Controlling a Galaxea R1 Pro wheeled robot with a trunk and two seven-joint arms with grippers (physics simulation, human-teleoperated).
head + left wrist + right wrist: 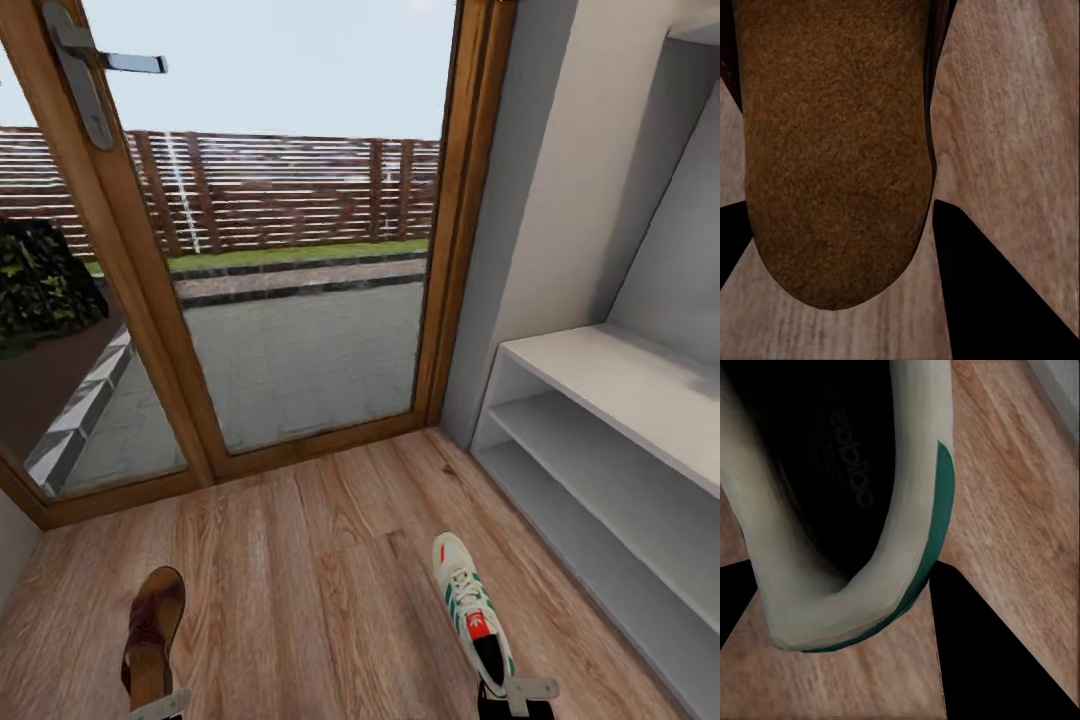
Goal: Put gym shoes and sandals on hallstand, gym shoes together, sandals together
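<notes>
Left gripper [160,703]: at the near left edge of the head view, it appears to be holding 1 sandal [152,628] by its heel end; in the left wrist view the tan footbed [832,142] lies between the 2 dark fingers [997,300], so I judge it clamped on the sandal
Right gripper [520,692]: at the near right edge, closed on the heel of 1 gym shoe [468,608]; the right wrist view looks into the shoe's dark opening [817,457] with the heel rim between the fingers [997,660]
Shoes: both point away from the robot, toe far, over the floor [300,560]; whether they are lifted clear or resting on it I cannot tell
Rack [620,440]: to the right, near to middle distance, against the wall, flat top and 2 open shelves with nothing on them in view; the gym shoe is near its front edge, the sandal well apart from it
Door [290,250]: far, glass in a wood frame, fence and paving beyond
Step in hand: likely carrying 1 shoe per arm to the rack
Doing it well: turn toward the rack, raise each shoe above shelf height before moving in, keep soles level, set the gym shoe to 1 side leaving room beside it for its mate, and the sandal apart with room for the 2nd sandal
Risk: a heel-only hold may let the toe droop and catch the shelf edge
</notes>
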